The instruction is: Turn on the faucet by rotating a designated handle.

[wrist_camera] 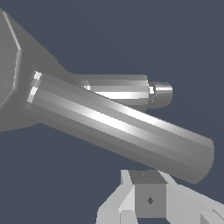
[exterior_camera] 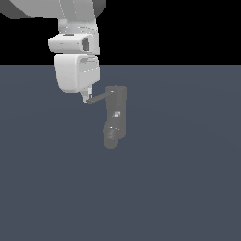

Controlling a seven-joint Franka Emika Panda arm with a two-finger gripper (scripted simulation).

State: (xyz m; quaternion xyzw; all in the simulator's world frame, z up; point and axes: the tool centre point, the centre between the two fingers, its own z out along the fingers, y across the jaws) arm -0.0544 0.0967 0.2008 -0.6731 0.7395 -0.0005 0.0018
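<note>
One grey faucet (exterior_camera: 116, 115) is standing on the flat floor (exterior_camera: 188, 179), its single handle (exterior_camera: 97, 99) projecting toward the exterior view's left, where the one gripper (exterior_camera: 86, 99) is meeting its tip, finger spread impossible to tell.

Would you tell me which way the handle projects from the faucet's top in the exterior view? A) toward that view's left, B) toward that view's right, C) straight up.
A: the handle runs from the faucet top toward the exterior view's left, ending by the gripper.
</note>
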